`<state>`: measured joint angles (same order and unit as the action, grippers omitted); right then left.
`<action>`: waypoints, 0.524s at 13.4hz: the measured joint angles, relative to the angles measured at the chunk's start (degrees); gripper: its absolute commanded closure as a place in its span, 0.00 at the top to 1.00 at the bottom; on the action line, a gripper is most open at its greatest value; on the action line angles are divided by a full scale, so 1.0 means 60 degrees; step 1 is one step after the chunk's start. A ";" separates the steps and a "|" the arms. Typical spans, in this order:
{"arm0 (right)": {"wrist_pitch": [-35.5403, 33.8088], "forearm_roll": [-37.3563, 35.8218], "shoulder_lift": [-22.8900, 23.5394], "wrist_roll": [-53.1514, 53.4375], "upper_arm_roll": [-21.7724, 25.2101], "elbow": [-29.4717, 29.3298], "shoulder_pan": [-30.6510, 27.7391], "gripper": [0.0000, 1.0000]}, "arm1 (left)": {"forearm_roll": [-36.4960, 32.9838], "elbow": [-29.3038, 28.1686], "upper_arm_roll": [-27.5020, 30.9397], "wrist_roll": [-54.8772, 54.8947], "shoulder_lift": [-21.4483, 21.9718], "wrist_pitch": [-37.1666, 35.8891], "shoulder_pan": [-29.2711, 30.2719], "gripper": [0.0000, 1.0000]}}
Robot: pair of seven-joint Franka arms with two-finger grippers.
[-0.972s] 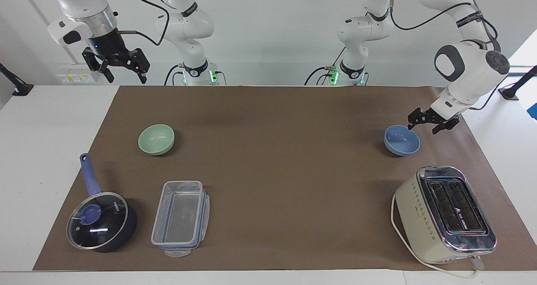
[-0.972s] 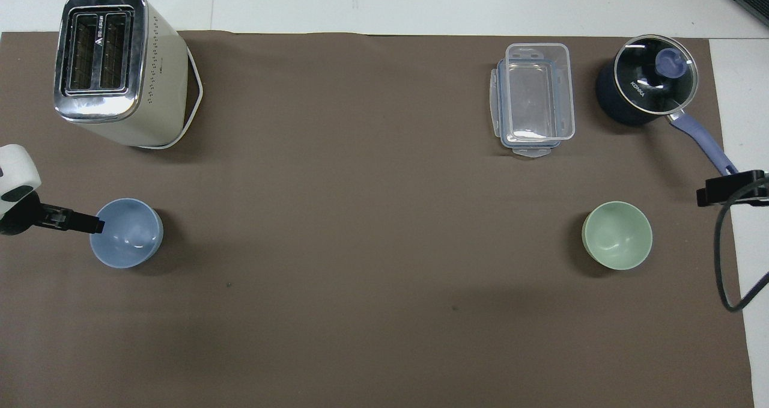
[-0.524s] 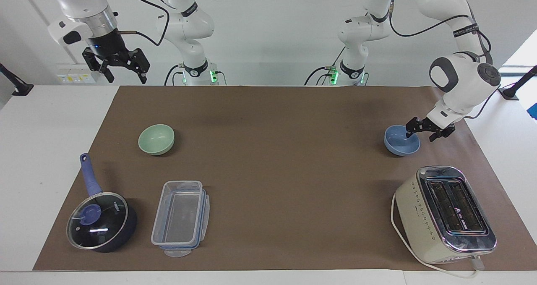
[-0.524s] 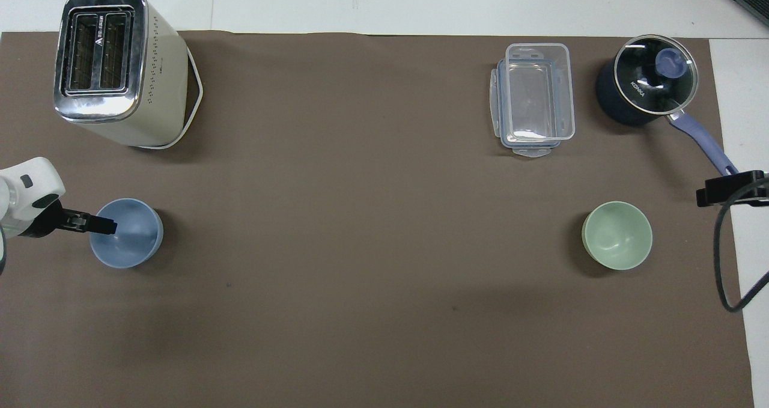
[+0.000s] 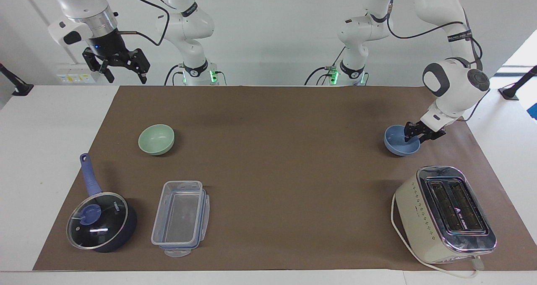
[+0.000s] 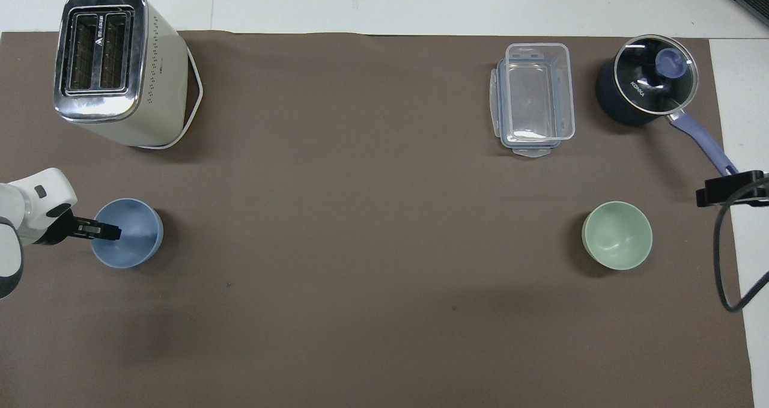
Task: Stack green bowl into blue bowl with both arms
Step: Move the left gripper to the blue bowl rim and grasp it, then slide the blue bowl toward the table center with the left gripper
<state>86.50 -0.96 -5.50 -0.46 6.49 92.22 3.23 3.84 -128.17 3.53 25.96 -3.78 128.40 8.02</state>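
The blue bowl [image 5: 397, 145] stands on the brown mat at the left arm's end of the table; it also shows in the overhead view [image 6: 133, 244]. My left gripper [image 5: 416, 134] is open and low at that bowl's rim, one finger inside and one outside; the overhead view shows it too [image 6: 102, 232]. The green bowl [image 5: 156, 139] stands alone at the right arm's end, also in the overhead view [image 6: 617, 235]. My right gripper [image 5: 126, 77] is open and empty, waiting high over the table's edge by the robots, off the mat's corner; in the overhead view [image 6: 730, 190] only its tip shows.
A cream toaster [image 5: 444, 213] stands farther from the robots than the blue bowl. A clear plastic container [image 5: 180, 218] and a dark-blue lidded saucepan [image 5: 100, 222] stand farther from the robots than the green bowl. The brown mat [image 5: 272, 150] covers the table's middle.
My left gripper has come down and in over the blue bowl's rim, so one finger now sits inside the bowl. The right arm and both bowls have not moved.
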 measured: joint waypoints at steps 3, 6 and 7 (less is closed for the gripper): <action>0.0000 0.0000 0.0000 0.0000 0.0000 0.0002 0.0000 1.00 | 0.0037 0.0012 -0.0008 0.0016 0.0015 -0.0006 0.0000 0.00; 0.0000 0.0000 -0.0010 0.0000 0.0000 0.0003 0.0000 1.00 | 0.0046 0.0012 -0.0031 0.0063 0.0073 -0.0045 0.0000 0.00; 0.0000 0.0000 -0.0013 0.0000 0.0000 0.0004 0.0000 1.00 | 0.0047 0.0026 -0.0035 0.0066 0.0091 -0.0124 -0.0001 0.00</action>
<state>86.50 -0.96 -5.57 -0.46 6.49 92.24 3.23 4.12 -128.01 3.32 26.35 -3.24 127.66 8.02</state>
